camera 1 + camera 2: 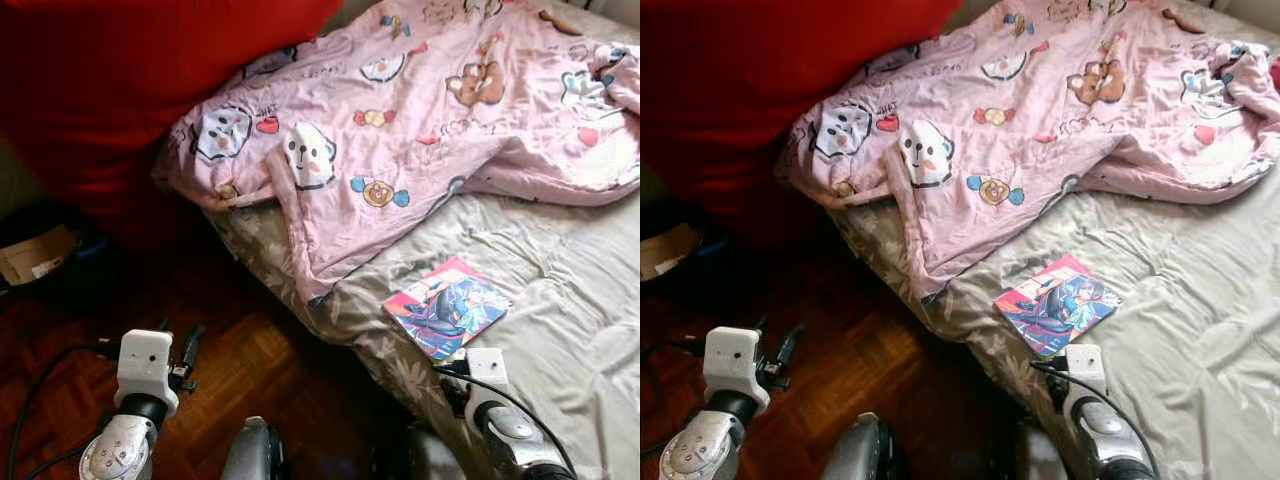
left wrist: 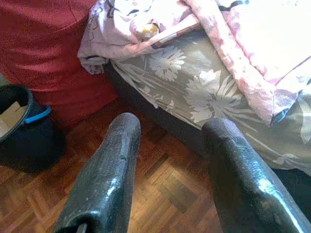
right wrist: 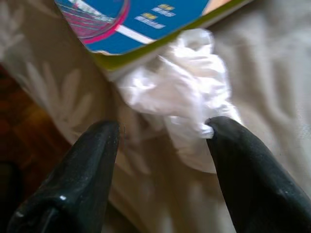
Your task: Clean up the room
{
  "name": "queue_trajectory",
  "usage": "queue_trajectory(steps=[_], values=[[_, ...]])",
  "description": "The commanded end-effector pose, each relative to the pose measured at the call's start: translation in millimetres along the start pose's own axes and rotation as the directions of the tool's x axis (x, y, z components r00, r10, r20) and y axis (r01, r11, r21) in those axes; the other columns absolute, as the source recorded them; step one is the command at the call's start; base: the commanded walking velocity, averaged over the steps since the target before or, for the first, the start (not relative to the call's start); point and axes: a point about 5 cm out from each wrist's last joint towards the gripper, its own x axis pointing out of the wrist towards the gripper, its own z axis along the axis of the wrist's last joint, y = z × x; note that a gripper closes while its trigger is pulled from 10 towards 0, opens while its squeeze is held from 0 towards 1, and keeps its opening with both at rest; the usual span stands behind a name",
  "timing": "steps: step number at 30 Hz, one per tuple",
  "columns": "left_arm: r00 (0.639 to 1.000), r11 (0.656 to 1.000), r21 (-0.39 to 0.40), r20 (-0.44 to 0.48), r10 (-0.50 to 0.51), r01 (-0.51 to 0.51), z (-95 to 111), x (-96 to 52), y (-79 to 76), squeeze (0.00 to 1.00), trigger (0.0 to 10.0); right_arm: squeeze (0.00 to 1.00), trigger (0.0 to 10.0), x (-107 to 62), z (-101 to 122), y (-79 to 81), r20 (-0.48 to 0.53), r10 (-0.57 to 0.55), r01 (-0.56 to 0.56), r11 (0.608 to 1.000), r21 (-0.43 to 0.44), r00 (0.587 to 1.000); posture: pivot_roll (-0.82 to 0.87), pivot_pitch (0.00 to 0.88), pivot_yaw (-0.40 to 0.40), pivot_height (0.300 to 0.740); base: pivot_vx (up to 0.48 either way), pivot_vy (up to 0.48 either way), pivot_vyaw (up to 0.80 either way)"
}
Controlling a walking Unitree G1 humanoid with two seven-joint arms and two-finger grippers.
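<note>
A crumpled white tissue wad (image 3: 177,104) lies on the grey floral bedsheet (image 3: 63,97), directly ahead of the right gripper (image 3: 163,128), whose black fingers stand wide apart and empty, one tip touching the wad. Just beyond the wad, and touching it, lies a glossy blue comic book (image 1: 447,306); farther off sprawls a pink cartoon-print quilt (image 1: 420,110). The step in hand looks like picking up this litter; next, the fingers must advance and close round it. The left gripper (image 2: 170,145) hangs open over the wooden parquet floor (image 2: 160,184), with a dark bin (image 2: 22,121) off to its side.
</note>
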Motion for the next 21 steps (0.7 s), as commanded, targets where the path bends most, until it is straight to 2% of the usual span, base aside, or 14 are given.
queue_trajectory(steps=[1,7,9,17,18,21], values=[[0.999,1.0,0.009,-0.023,0.028,-0.028,-2.0,-6.7,5.6,0.0,10.0,0.0,10.0,-0.7,-7.0,2.6,-0.016,0.003,-0.003,0.999,0.035,1.0,0.19,0.435,0.051,0.632,0.0,0.0,0.0],[1.0,1.0,0.01,-0.024,0.018,-0.018,1.1,-7.9,3.3,0.0,10.0,0.0,10.0,0.8,4.9,6.0,0.048,0.001,-0.001,1.0,0.009,0.999,0.21,0.431,0.059,0.632,0.0,0.0,0.0],[1.0,1.0,0.009,-0.026,0.017,-0.017,2.2,-8.5,3.0,0.0,10.0,0.0,10.0,0.5,4.2,3.2,0.045,-0.027,0.028,1.0,-0.015,0.999,0.22,0.43,0.06,0.632,0.0,0.0,0.0],[0.999,1.0,0.006,-0.032,0.014,-0.014,3.0,-11.1,1.2,0.0,10.0,0.0,10.0,-0.8,6.7,-5.8,0.082,-0.078,0.079,0.997,-0.014,0.994,0.22,0.429,0.063,0.632,0.0,0.0,0.0],[0.999,1.0,0.005,-0.032,0.012,-0.012,3.5,-11.8,0.7,0.0,10.0,0.0,10.0,-1.5,5.3,-11.2,0.072,-0.111,0.112,0.994,-0.018,0.991,0.23,0.43,0.064,0.632,0.0,0.0,0.0],[0.999,1.0,0.008,-0.032,0.012,-0.011,4.8,-13.5,1.5,0.0,10.0,0.0,10.0,-2.0,3.1,-13.5,0.061,-0.12,0.121,0.992,-0.02,0.991,0.24,0.435,0.071,0.632,0.0,0.0,0.0]])
